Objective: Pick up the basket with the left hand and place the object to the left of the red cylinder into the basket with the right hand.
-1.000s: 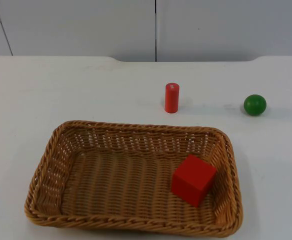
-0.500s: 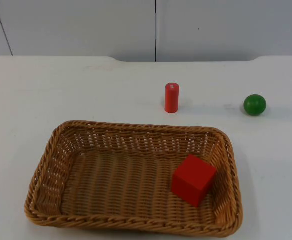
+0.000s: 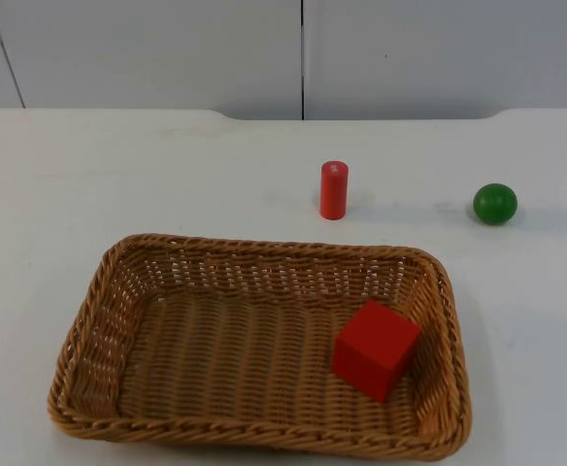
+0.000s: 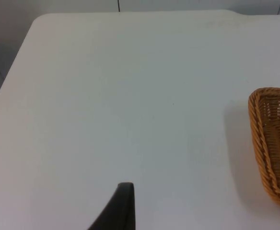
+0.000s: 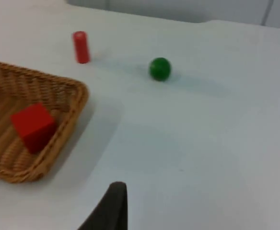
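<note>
A brown wicker basket [image 3: 254, 429] rests on the white table near its front edge. A red cube [image 3: 376, 348] lies inside it, toward its right end. Behind the basket a red cylinder [image 3: 334, 189] stands upright. My left gripper [image 4: 123, 203] waits above bare table beyond the basket's left end, apart from the basket rim [image 4: 264, 143]. My right gripper [image 5: 113, 203] hovers over bare table to the right of the basket [image 5: 70, 117], away from the cube [image 5: 33, 125] and the cylinder [image 5: 81, 47]. Neither holds anything that I can see.
A green ball [image 3: 495, 203] sits on the table to the right of the cylinder, also seen as the ball [image 5: 159, 68] in the right wrist view. The grey partition wall [image 3: 303, 58] closes the table at the back. The table's left edge [image 4: 5, 81] lies near the left arm.
</note>
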Controlling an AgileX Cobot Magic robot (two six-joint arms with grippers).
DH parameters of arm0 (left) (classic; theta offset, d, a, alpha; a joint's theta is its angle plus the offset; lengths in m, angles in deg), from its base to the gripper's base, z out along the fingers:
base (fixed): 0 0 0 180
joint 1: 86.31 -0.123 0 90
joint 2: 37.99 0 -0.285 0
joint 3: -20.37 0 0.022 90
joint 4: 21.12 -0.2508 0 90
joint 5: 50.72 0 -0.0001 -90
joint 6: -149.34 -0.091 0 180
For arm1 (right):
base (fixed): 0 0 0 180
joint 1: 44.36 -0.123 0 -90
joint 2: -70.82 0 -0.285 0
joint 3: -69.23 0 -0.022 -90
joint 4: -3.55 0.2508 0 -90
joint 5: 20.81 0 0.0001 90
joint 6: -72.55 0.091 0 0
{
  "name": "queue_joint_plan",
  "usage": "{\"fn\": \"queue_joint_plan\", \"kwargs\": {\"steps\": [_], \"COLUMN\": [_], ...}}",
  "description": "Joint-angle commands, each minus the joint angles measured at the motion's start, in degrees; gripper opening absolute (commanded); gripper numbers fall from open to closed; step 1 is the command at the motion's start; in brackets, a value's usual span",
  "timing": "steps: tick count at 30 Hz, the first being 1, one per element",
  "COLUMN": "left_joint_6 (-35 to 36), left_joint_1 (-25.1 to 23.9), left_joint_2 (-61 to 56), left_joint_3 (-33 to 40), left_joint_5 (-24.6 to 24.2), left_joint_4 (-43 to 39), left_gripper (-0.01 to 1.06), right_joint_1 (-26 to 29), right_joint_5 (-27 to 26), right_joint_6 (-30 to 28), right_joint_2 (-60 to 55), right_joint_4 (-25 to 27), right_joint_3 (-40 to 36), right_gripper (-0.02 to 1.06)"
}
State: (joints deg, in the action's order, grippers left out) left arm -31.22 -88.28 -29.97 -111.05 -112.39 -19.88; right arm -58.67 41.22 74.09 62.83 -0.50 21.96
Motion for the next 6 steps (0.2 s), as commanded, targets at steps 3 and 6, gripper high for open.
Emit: {"fn": "queue_joint_plan", "kwargs": {"steps": [3,6], "left_joint_6": [0.1,0.1], "left_joint_1": [-0.1,-0.1], "left_joint_2": [-0.2,-0.2], "left_joint_3": [0.3,0.3], "left_joint_5": [0.1,0.1], "left_joint_4": [-0.4,-0.4], "left_gripper": [1.05,1.05], "right_joint_1": [5.7,8.9], "right_joint_5": [-0.3,-0.3], "right_joint_6": [-0.5,-0.5], "right_joint_2": [0.2,0.2], "right_joint_4": [0.3,0.3], "right_joint_3": [-0.4,-0.4], "right_gripper": [1.05,1.05]}}
